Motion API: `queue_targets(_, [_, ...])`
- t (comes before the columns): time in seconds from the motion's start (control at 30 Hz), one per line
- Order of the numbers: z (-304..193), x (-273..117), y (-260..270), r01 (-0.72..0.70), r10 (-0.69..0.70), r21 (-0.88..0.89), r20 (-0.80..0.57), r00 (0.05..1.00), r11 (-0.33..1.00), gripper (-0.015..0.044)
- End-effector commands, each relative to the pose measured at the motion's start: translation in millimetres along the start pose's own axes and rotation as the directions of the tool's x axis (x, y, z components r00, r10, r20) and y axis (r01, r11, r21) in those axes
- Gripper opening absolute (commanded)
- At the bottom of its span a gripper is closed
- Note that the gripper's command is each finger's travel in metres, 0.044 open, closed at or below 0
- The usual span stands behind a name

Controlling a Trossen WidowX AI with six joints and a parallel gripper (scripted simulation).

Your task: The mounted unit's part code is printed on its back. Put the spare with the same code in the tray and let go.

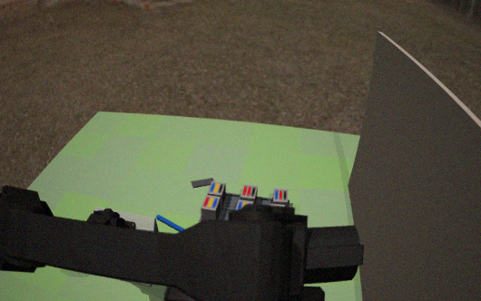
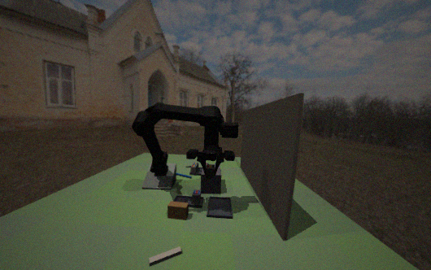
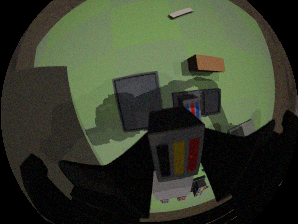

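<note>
My gripper (image 2: 211, 172) (image 3: 170, 132) is shut on a dark grey block (image 3: 176, 155) with black, yellow and red stripes on its face. It is held high, in front of the grey box (image 2: 211, 185) in the wrist view. The empty dark tray (image 2: 219, 206) (image 3: 137, 101) lies flat, away from the block. Beside it, a dark holder (image 2: 182, 199) (image 3: 212, 101) carries one block (image 2: 197, 193) (image 3: 192, 108) with blue and red stripes. Several striped blocks (image 1: 249, 191) stand in a rack at the back, partly hidden by my arm. I cannot tell which is the mounted unit.
A tall grey wall (image 1: 408, 159) (image 2: 270, 163) (image 3: 35, 110) stands beside the work area. A brown block (image 2: 177, 211) (image 3: 209, 63) and a pale strip (image 2: 165, 256) (image 3: 181, 13) lie beyond the holder. A blue rod (image 1: 170, 223) (image 2: 184, 176) lies near my base.
</note>
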State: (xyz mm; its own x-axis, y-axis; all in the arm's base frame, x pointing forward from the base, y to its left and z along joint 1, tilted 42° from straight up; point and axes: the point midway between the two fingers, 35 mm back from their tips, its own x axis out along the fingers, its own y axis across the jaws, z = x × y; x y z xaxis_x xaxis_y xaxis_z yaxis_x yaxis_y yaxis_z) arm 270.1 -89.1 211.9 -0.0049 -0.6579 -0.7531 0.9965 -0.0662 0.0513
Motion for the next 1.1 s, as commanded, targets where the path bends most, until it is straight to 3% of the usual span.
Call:
queue_targets(0.0, [2.2, 3.5, 20.1, 0.0, 0.0, 0.001, 0.007, 1.0, 1.0, 0.0])
queue_targets(0.2, [4.0, 10.4, 45.2, 0.001, -0.001, 0.004, 0.011, 1.0, 1.0, 0.0])
queue_targets(1.07, [5.2, 27.3, 48.0, 0.001, -0.001, 0.004, 0.009, 1.0, 1.0, 0.0])
